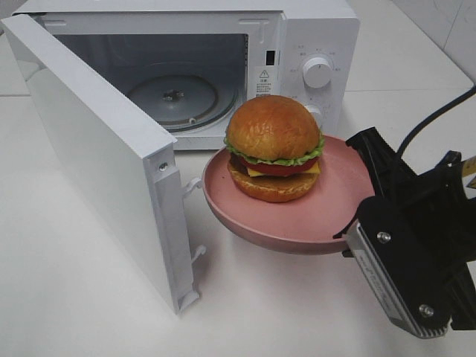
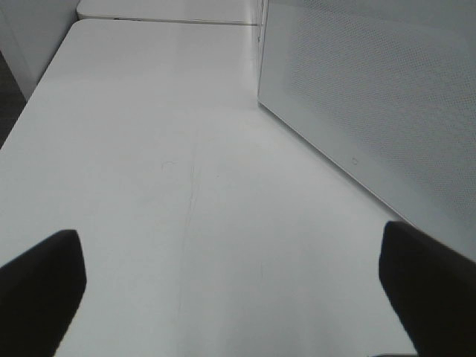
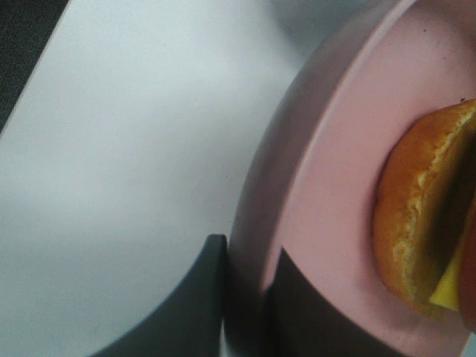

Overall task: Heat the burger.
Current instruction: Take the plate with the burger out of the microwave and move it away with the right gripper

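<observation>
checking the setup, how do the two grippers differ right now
The right gripper is shut on the rim of the pink plate carrying the burger, held above the table in front of the open microwave. The left gripper is wide open and empty, over bare table beside the microwave door. Both have dark fingers.

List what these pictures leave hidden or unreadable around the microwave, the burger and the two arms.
- Left arm: absent from the exterior high view; its wrist view shows only dark fingertips over bare table.
- Microwave dial markings and sticker: too small in the exterior high view.
- Burger far side: hidden by its bun; cut off by the edge in the right wrist view.
- Right gripper on the plate: covered by the arm's body in the exterior high view.
</observation>
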Robot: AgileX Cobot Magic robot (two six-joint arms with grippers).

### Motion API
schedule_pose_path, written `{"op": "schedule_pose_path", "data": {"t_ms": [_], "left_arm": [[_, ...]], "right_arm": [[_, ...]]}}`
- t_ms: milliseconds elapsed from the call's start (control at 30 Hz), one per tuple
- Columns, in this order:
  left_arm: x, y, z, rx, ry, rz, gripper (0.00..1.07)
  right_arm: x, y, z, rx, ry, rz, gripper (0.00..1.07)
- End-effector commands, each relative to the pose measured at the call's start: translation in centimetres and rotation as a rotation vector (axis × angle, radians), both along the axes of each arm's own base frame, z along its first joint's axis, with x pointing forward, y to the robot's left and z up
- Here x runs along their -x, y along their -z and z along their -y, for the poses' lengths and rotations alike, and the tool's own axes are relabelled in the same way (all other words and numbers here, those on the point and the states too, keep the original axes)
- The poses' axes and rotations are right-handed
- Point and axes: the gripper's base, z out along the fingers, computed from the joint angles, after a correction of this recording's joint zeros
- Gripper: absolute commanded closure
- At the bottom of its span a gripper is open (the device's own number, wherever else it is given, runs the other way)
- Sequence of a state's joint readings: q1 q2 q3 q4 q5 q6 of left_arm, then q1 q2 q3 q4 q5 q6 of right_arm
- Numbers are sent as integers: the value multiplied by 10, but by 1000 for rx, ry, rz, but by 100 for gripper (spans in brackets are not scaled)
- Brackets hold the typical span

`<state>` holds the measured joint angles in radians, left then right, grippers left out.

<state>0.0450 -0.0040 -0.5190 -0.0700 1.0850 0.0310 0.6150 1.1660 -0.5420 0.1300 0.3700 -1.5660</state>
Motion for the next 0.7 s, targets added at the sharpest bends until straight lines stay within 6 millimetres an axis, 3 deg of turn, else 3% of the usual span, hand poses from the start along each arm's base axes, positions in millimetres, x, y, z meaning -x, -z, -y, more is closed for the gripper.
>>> {"op": "schedule_pose_path", "data": {"t_ms": [33,700], "left_arm": [[2,0,0,0,1,27,7],[2,0,0,0,1,27,7]], "right_arm": [[5,-15,5,-78,31,101,106],[37,-28,42,-63,162,185,105]]}}
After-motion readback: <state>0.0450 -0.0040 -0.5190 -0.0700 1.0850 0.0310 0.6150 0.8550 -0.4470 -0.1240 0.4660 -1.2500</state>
